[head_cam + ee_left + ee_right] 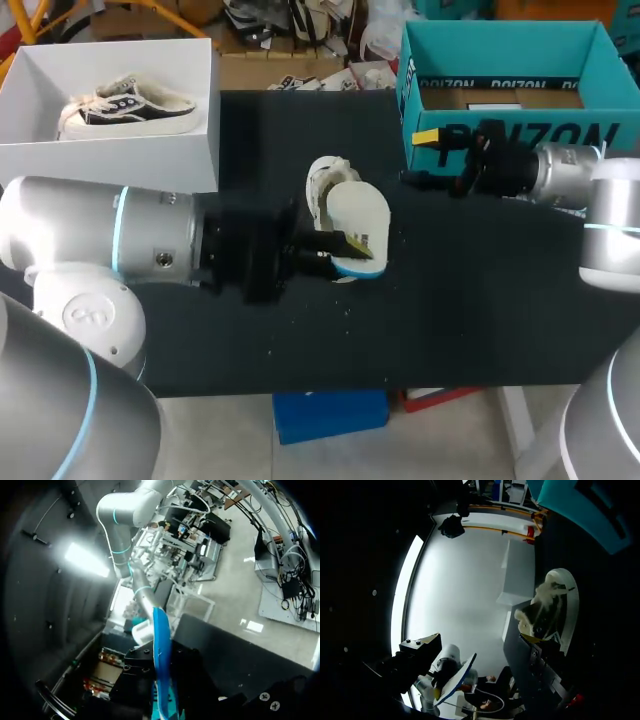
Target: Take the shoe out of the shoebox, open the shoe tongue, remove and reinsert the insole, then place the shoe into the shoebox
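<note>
A cream shoe (pixel 322 185) lies on the black table (pixel 480 300) near its middle; it also shows ahead of my right gripper as the shoe (pixel 547 607). My left gripper (pixel 340 252) is shut on the insole (pixel 362 220), white on top with a blue underside, and holds it well above the table beside the shoe. In the left wrist view the insole (pixel 161 650) stands edge-on between the dark fingers. From the right wrist the insole (pixel 456 677) appears off to one side. My right gripper (pixel 445 160) hangs open and empty, right of the shoe, in front of the teal box.
A white shoebox (pixel 110 160) at the back left holds a second, dark-and-cream shoe (pixel 128 105). An open teal box (pixel 500 60) stands at the back right, close behind my right gripper. A blue object (pixel 330 412) sits below the table's front edge.
</note>
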Controlling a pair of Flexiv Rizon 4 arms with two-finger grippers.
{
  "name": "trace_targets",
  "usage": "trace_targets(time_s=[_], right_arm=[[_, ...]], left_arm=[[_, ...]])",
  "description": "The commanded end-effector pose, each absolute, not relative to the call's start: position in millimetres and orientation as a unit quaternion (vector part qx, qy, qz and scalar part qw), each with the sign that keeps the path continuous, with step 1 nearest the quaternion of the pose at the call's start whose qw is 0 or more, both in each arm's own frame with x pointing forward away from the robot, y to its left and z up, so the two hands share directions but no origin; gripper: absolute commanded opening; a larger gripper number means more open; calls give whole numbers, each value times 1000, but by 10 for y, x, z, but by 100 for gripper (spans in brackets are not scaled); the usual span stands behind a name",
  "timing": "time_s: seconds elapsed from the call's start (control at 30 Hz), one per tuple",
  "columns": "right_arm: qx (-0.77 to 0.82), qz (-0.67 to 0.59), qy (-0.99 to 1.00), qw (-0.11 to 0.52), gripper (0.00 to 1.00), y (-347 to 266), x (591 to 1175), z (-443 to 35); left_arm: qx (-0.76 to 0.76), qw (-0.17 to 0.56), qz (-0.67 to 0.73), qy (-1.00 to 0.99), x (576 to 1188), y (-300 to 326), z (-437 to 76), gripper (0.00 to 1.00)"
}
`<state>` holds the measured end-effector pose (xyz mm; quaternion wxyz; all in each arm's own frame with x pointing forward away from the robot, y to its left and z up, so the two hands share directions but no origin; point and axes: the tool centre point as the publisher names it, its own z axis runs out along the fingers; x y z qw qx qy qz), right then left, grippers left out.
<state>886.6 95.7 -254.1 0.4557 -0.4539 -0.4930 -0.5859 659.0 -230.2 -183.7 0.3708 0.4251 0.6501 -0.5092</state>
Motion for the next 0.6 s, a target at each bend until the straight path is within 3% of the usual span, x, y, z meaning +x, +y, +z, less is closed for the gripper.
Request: trace_targets(time_s=[0.03, 0.37, 0.6], right_arm=[[-454, -586, -493, 456, 100, 967, 8864, -2547], [-454, -586, -493, 456, 100, 967, 8864, -2547], [-454, -586, -493, 456, 100, 967, 8864, -2547]], left_arm=[[404, 379, -504, 663, 6511, -2318, -1891, 0], [404, 379, -504, 663, 6511, -2318, -1891, 0], [456, 458, -465, 605, 6460, -2398, -2282, 0]])
